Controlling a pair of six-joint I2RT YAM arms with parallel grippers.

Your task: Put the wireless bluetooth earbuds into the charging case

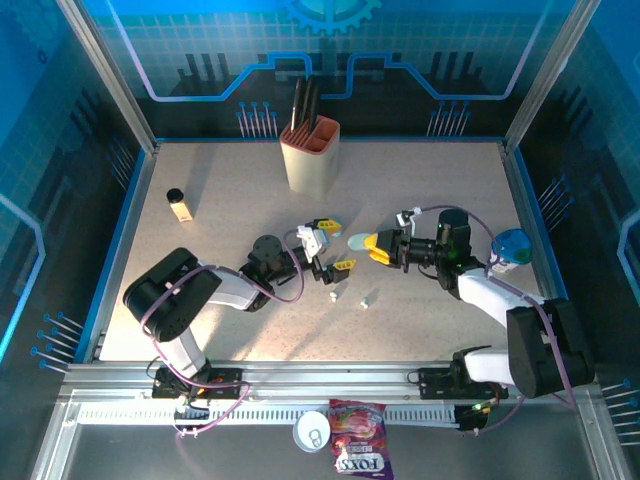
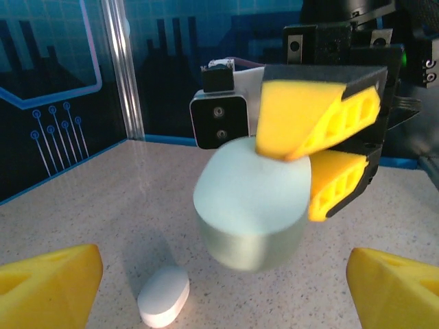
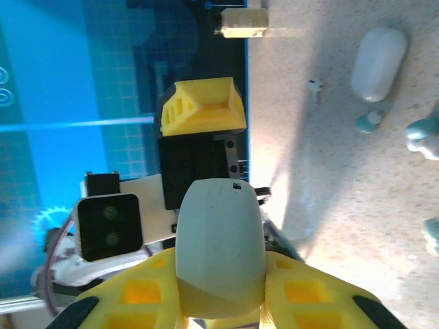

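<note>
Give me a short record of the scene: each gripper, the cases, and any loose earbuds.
left gripper: open, holding nothing
right gripper: shut on pale teal case, held above the table
white case: lying on the table, below the held case
loose earbud: small white one on the table, near the white case

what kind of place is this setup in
Probably a robot test or data-collection cell, not a home: a tabletop boxed in by aluminium posts and blue circuit-print panels, a left arm and right arm bolted at its near edge, and stray props like a knife block.
</note>
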